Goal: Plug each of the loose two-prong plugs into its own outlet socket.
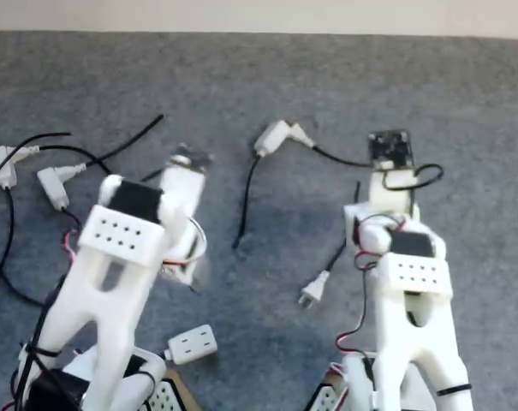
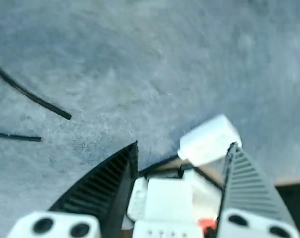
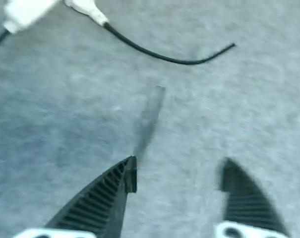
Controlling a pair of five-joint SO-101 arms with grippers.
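Observation:
A loose two-prong plug [image 1: 313, 291] lies on the grey carpet between the arms, its black cord running up toward the right arm. A white outlet socket [image 1: 192, 344] lies near the left arm's base and appears as a white block [image 2: 209, 140] just past my left gripper [image 2: 184, 145], which is open and holds nothing. Another socket with a plug seated in it [image 1: 276, 137] lies at the middle back, also seen as the mated pair [image 3: 26, 10]. My right gripper [image 3: 179, 163] hovers open over the loose plug's cord. The left gripper [image 1: 183, 167] points straight down and the right gripper [image 1: 389, 150] is tilted.
More white plugs and sockets [image 1: 53, 184] with tangled black cords [image 1: 44, 150] lie at the far left. A cord [image 3: 164, 57] trails from the mated plug. A brown board [image 1: 177, 390] sits under the arm bases.

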